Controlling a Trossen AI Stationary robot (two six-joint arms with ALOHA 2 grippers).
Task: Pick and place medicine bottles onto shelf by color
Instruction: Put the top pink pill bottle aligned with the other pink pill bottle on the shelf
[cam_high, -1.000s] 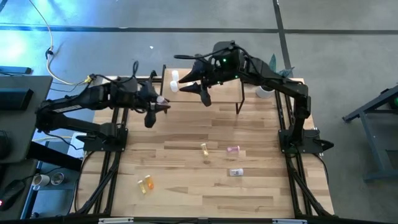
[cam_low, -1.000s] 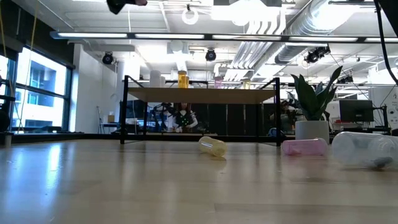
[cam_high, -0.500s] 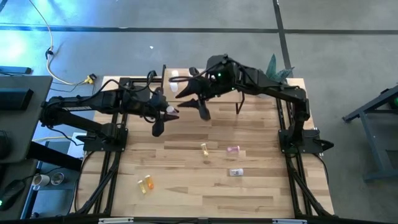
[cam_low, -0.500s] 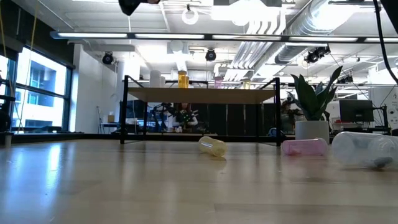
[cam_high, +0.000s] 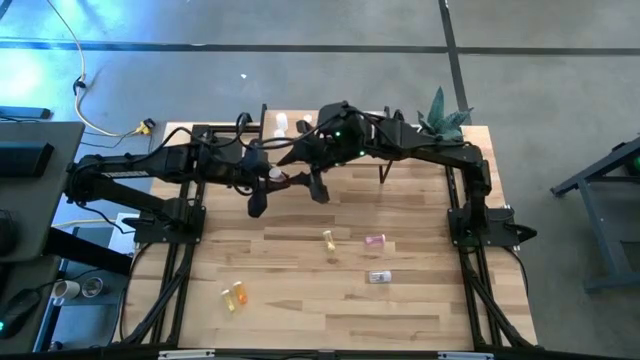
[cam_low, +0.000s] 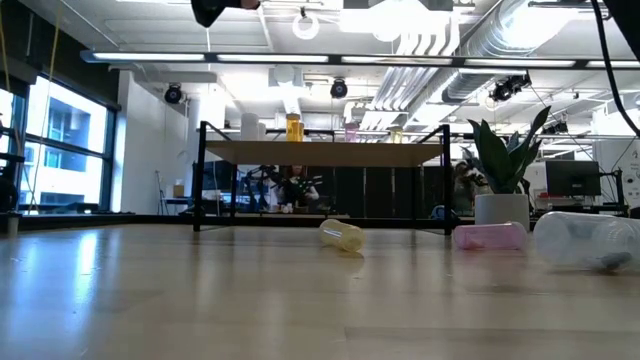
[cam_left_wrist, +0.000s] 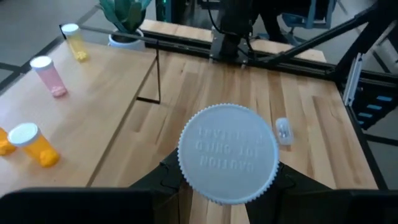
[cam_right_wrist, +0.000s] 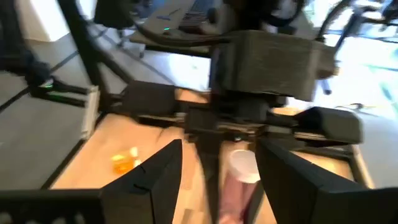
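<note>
Above the table's back edge, just before the shelf (cam_high: 330, 128), the left gripper (cam_left_wrist: 227, 180) clamps a pink bottle (cam_right_wrist: 238, 180); the right gripper (cam_right_wrist: 217, 171), jaws wide, should straddle it squarely before closing.

Left arm reaching toward 3 o'clock across the table's far half, left gripper (cam_high: 272, 181) clamped (fingers low and close together). Right arm stretching toward 9 o'clock to meet it, right gripper (cam_high: 308, 172) just beside, fingers (cam_right_wrist: 155, 177) spread wide.
</note>
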